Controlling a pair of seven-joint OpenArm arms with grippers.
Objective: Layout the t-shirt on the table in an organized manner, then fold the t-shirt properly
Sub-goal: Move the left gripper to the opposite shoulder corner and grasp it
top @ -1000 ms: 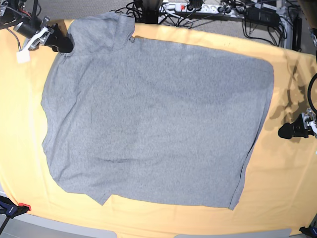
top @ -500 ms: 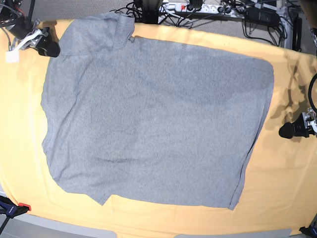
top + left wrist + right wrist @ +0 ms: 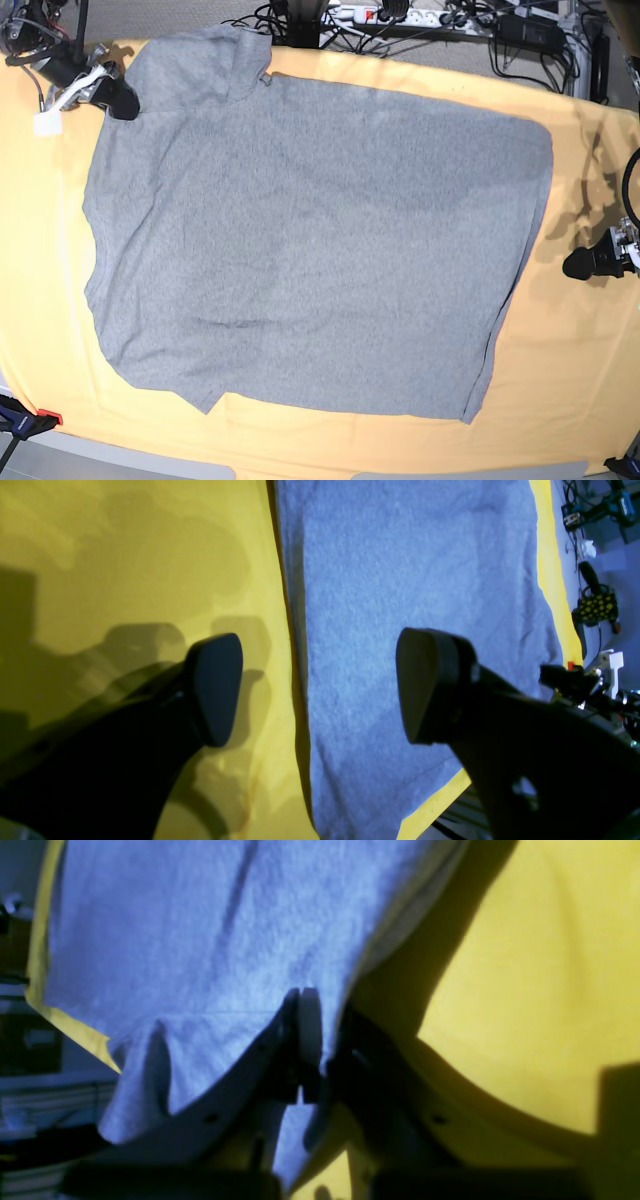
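1. Nearest the base camera, a small black clamp with a red tip (image 3: pixel 30 420) gripped the front left corner of the wide counter covered in pale yellow-orange cloth (image 3: pixel 560 400).
2. The heather-grey short-sleeved cotton t-shirt (image 3: pixel 310 250) lay spread flat over the middle of the counter, plain side up with no lettering showing. Its hem faced the right of the base view, and one sleeve reached the far left edge.
3. Yellow cloth showed on every side of the t-shirt, broadest at the right and along the near edge.
4. At the right edge of the base view, the left arm's black gripper (image 3: pixel 585 264) hovered over bare cloth just beside the hem, apart from the fabric.
5. In the left wrist view that gripper (image 3: pixel 315 690) stood wide, one black finger (image 3: pixel 215 687) over the yellow cloth and the other over the grey fabric, the hem line running between them. Nothing was between the pads.
6. At the far left corner, the right arm's gripper (image 3: pixel 120 97) sat at the edge of the sleeve.
7. In the right wrist view its jaws were pressed together (image 3: pixel 302 1030) against the t-shirt's edge; the blurred picture did not settle whether fabric was pinched.
8. Beyond the counter's far edge lay a white power strip (image 3: pixel 385 14) among black cables.
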